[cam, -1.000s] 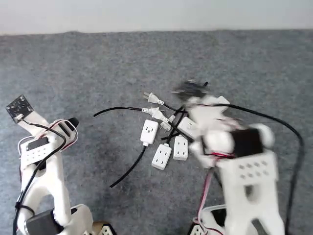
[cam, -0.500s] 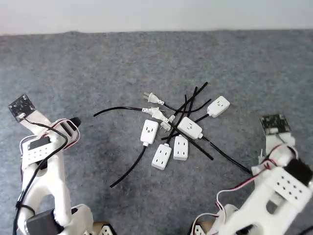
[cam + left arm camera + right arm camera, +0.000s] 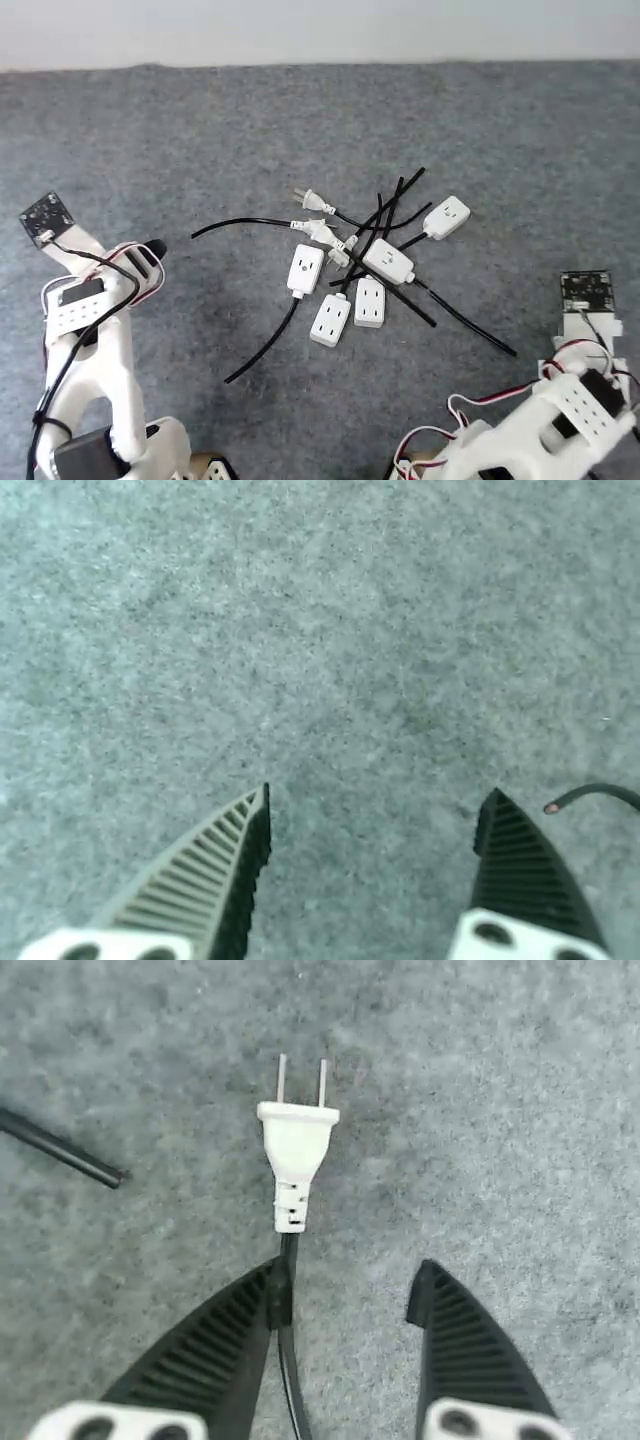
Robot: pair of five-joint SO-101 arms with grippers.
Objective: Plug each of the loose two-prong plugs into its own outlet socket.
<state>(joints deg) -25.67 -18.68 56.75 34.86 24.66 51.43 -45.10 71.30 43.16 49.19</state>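
My right fingers stand spread apart over the grey counter, gripping nothing. A white two-prong plug lies flat just beyond their tips with its prongs pointing away from me. Its black cord runs back along the inner edge of one finger; I cannot tell whether the two touch. The cut end of another black cable lies off to one side.

My left fingers also gape wide and hold nothing. A loose cable end with a bare copper tip lies near one fingertip.

From above, my arms sit at the near corners of the counter, well apart from the heap in the middle. Five white sockets lie there: three close together, a fourth just beyond them, and a fifth farther off toward my right. Several more plugs lie at the far left of the heap, none seated in a socket. Black cords criss-cross over the pile.
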